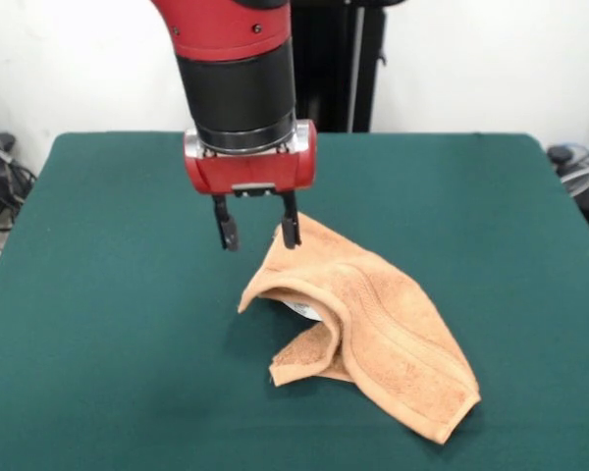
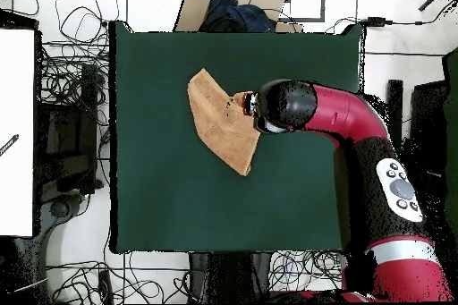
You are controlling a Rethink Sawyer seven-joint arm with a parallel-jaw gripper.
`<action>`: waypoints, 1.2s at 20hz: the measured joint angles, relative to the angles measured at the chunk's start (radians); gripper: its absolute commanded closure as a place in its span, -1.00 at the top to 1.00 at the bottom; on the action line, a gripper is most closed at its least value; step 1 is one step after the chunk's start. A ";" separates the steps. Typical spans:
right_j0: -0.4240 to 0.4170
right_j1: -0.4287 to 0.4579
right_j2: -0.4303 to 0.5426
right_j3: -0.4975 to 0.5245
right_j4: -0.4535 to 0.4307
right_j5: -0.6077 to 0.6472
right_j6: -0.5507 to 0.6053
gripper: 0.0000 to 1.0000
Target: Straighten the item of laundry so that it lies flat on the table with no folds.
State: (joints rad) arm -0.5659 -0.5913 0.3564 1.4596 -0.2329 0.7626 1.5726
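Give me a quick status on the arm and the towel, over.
Gripper open, hovering at the towel's far edge, holding nothing. Towel still folded and bunched on the table, one flap curled over. Nothing else in the way.

A peach-orange towel (image 1: 373,324) with woven border bands shows a patch of white under its fold. The bench (image 1: 108,294) is plain dark green. The arm (image 2: 358,122) is red and black.
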 measured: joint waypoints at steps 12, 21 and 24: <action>0.000 0.062 0.000 -0.003 -0.078 -0.033 0.000 1.00; 0.000 0.062 0.000 -0.003 -0.113 -0.049 0.000 1.00; 0.000 0.062 0.000 -0.003 -0.119 -0.060 0.000 1.00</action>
State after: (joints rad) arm -0.5657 -0.5289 0.3564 1.4562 -0.3516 0.7025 1.5729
